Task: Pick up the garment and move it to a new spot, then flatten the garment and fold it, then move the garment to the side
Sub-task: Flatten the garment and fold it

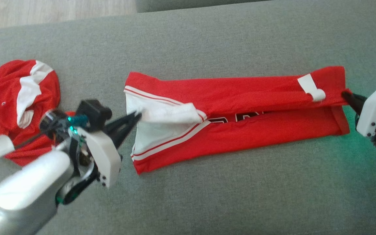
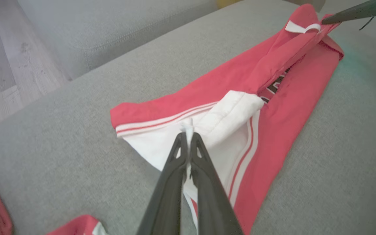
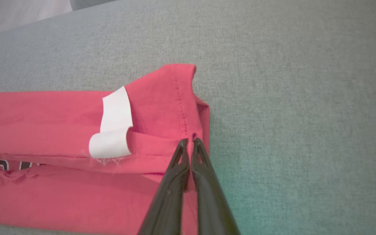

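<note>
Red sports fabric with white trim: a jersey point(image 1: 240, 107) folded lengthwise into a long narrow band, lying across the middle of a grey sofa cushion point(image 1: 207, 195), long axis running left to right in the head view. At the robot's left end, a broad white panel edged with thin red and white stripes, part of it rolled over into a soft white fold. Along the middle, in the gap between the upper flap and the lower layer, a strip of dark, white-outlined lettering, too covered to read. Near the right end, a white tag point(image 1: 310, 86) on the upper flap, curled over at its lower end, with a stitched hem just beyond it. Pinched at the white panel by the left hand point(image 1: 137, 116), closed tight on a small peak of cloth. Gripped at the red hem corner by the right hand point(image 1: 346, 95), fingers pressed together on the fabric. Fairly straight between the two, lightly wrinkled along the fold. Off to the robot's left, apart from the jersey, a second red and white garment point(image 1: 15, 104) in a crumpled heap on the same cushion. Pale wooden floor point(image 1: 44, 11) beyond the far edge.
</note>
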Robot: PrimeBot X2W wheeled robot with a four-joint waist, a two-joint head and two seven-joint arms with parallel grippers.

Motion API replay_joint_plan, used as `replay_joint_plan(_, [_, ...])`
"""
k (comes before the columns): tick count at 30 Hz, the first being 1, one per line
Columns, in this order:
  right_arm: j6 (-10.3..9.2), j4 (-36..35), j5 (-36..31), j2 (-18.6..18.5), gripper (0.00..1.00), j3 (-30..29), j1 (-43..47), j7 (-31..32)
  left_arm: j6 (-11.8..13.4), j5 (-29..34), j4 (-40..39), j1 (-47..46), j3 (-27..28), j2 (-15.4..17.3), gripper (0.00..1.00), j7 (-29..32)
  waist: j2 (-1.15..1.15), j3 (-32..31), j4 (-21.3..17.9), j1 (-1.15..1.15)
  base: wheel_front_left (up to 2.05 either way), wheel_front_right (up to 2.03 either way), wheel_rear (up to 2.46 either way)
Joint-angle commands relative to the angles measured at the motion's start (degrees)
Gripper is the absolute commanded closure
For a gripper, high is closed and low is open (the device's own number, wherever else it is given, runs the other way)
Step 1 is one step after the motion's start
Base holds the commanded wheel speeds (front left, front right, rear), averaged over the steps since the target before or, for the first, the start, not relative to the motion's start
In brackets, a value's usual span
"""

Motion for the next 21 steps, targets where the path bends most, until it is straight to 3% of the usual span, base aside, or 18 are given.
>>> replay_joint_plan(1, [-0.04,-1.6,0.6,-2.3,1.00,0.3,0.9,0.7,0.7,-0.4,-1.4,-1.0,2.1,2.8,1.00,0.1,0.00,-0.4,-0.2,0.00,0.00,0.00,0.00])
replay_joint_plan(11, [-0.04,-3.2,2.6,-3.7,1.00,1.5,3.8,6.8,1.5,-1.8,-2.4,2.2,0.8,2.9,1.00,0.6,0.00,-2.4,-0.6,0.00,0.00,0.00,0.00])
replay_joint_plan(20, [-0.04,-3.9,2.6,-3.7,1.00,1.1,5.5,8.6,1.9,-2.6,-2.3,3.5,0.0,2.4,1.00,1.2,0.00,-2.0,-1.0,0.00,0.00,0.00,0.00])
replay_joint_plan(21, [-0.04,-3.9,2.7,-3.6,0.91,1.0,5.7,8.7,2.0,-2.6,-2.0,3.6,-0.1,2.1,1.00,1.1,0.00,-1.8,-1.0,0.00,0.00,0.00,0.00])
